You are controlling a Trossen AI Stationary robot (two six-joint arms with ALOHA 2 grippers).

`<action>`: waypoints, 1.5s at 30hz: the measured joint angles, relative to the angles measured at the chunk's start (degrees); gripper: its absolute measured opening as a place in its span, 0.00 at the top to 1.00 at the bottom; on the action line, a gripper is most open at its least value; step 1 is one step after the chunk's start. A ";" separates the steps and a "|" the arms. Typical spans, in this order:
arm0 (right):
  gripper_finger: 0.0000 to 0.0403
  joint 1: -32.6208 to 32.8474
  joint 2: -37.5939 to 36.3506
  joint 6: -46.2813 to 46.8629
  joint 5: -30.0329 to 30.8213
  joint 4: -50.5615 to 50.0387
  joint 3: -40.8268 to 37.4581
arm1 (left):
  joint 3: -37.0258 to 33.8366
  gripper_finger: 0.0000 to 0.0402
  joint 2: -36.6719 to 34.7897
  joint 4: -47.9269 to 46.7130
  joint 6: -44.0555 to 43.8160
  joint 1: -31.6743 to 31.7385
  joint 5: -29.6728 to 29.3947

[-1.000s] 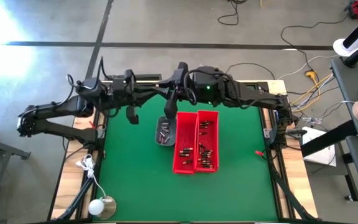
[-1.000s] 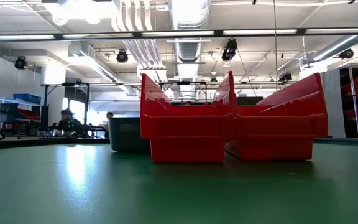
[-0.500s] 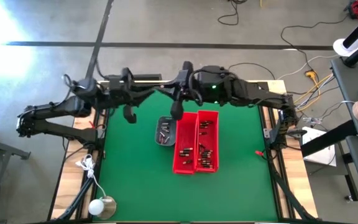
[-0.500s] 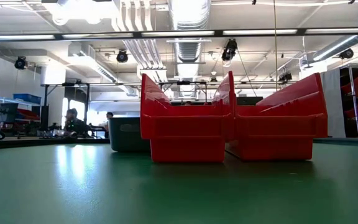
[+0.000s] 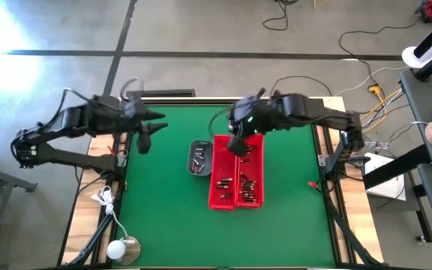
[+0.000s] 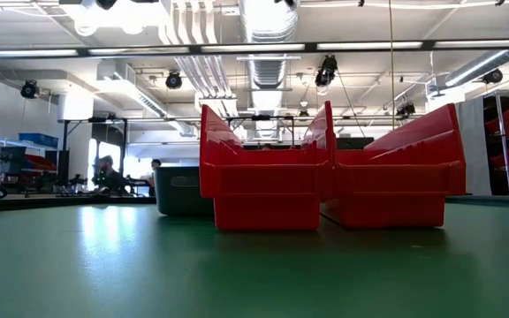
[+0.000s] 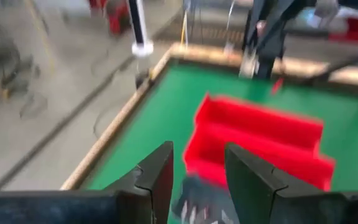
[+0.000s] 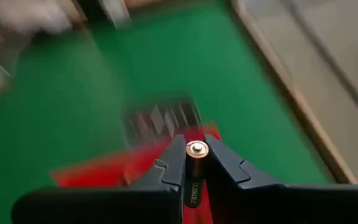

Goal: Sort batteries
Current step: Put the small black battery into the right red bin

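Note:
My right gripper (image 5: 238, 142) hangs over the far end of the two red bins (image 5: 235, 171), shut on one battery (image 8: 195, 167). More batteries (image 5: 244, 180) lie on the floors of both bins, and several lie in the small grey tray (image 5: 199, 158) to their left. My left gripper (image 5: 142, 139) hovers over the green mat left of the tray. Its fingers (image 7: 159, 173) are open with nothing between them. The left wrist view looks down at the tray (image 7: 194, 202) and the bins (image 7: 257, 140). The low view shows the bins (image 6: 325, 177) and the tray (image 6: 182, 190) but no gripper. My right gripper pinches the battery between its two fingers. The battery sits crosswise to the fingers, and its coppery end faces the wrist camera between the fingertips (image 8: 174, 163). It slants downward, lifted clear above the bins.
A white ball and a metal cup (image 5: 124, 250) sit at the near left corner of the mat (image 5: 163, 217). Wooden rails (image 5: 322, 161) border the table. Cables lie on the floor beyond the far edge.
My right gripper has gone toward the table's right edge and down, from above the tray to above the bins' far end, tipping downward. My left gripper has drawn back toward the table's left edge and has tipped up.

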 joint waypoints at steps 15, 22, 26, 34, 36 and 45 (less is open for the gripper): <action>0.92 8.50 0.70 5.50 -10.41 2.14 -35.43 | -4.79 0.69 0.69 1.26 2.78 -0.02 -0.17; 0.92 8.15 0.72 5.45 -11.47 13.60 -45.95 | -4.74 0.69 0.70 1.22 4.13 0.00 -0.17; 0.92 8.16 0.72 6.55 -11.82 17.46 -50.90 | -4.74 0.69 0.46 0.44 3.14 0.00 -0.17; 0.92 7.39 0.72 6.45 -11.80 21.63 -55.68 | -4.72 0.69 0.51 0.23 2.29 0.00 -0.17; 0.92 7.13 0.72 6.58 -11.46 23.12 -56.55 | -4.72 0.69 0.58 0.30 2.28 0.00 -0.17; 0.92 6.58 0.53 5.68 -10.69 26.43 -58.10 | -4.69 0.69 0.83 0.34 1.23 0.00 -0.15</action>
